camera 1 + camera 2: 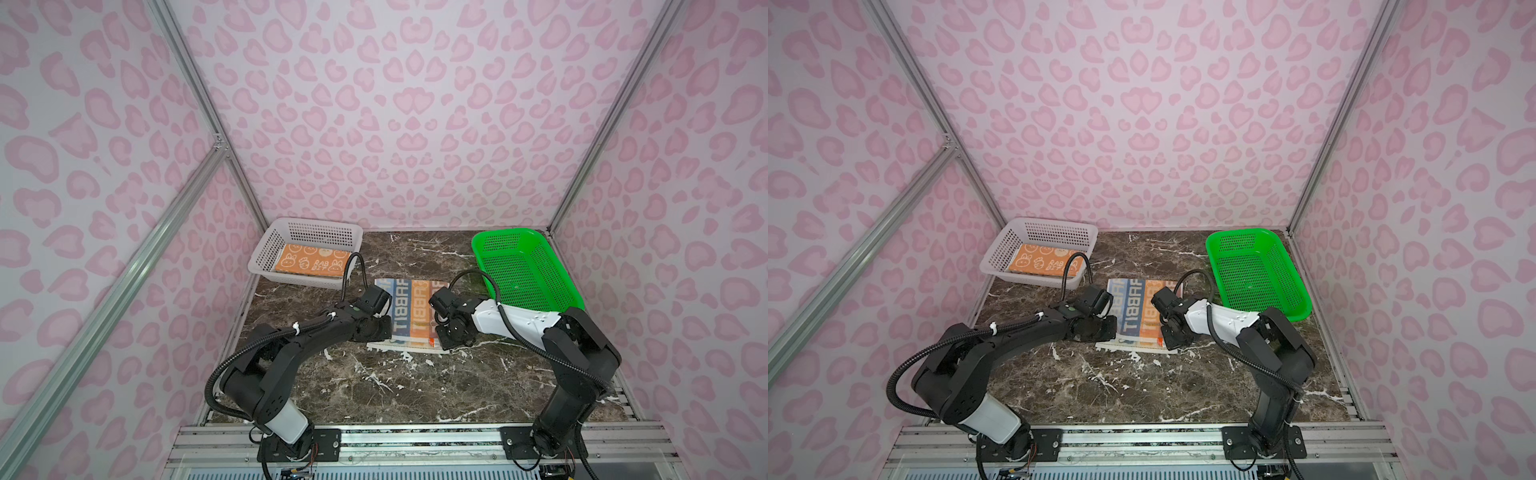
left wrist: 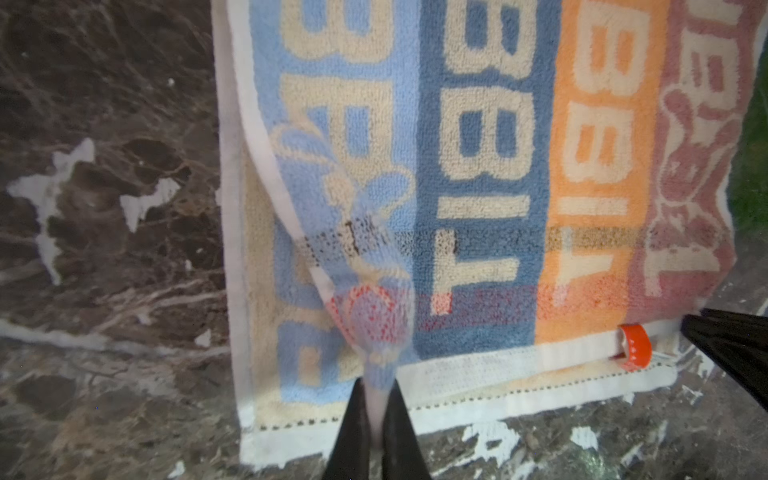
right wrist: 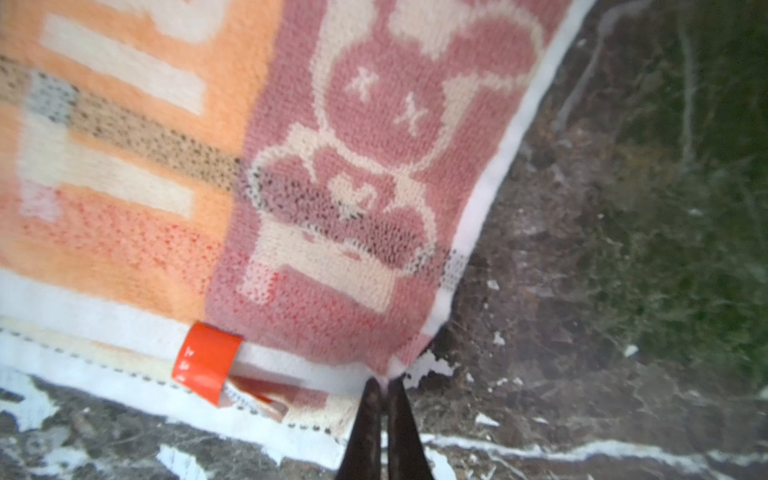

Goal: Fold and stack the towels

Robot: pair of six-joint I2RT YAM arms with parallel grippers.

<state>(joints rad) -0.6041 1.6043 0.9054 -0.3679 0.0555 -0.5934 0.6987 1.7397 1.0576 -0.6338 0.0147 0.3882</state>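
the striped towel point(image 1: 409, 309) lies in the middle of the desk point(image 1: 374, 386) between the two baskets. its upper layer is doubled toward the near edge, where a cream strip of the lower layer shows. the left end effector point(image 2: 376, 415) is clenched on that layer's light-blue corner, and the right end effector point(image 3: 384, 399) on its pink corner, near the orange tag point(image 3: 205, 363). this fold looks half made, not yet let go. an orange towel point(image 1: 313, 261) sits folded in the white basket point(image 1: 324, 226); the green basket point(image 1: 528, 270) holds nothing. what seems left: finish this fold, then stack it on the orange one.
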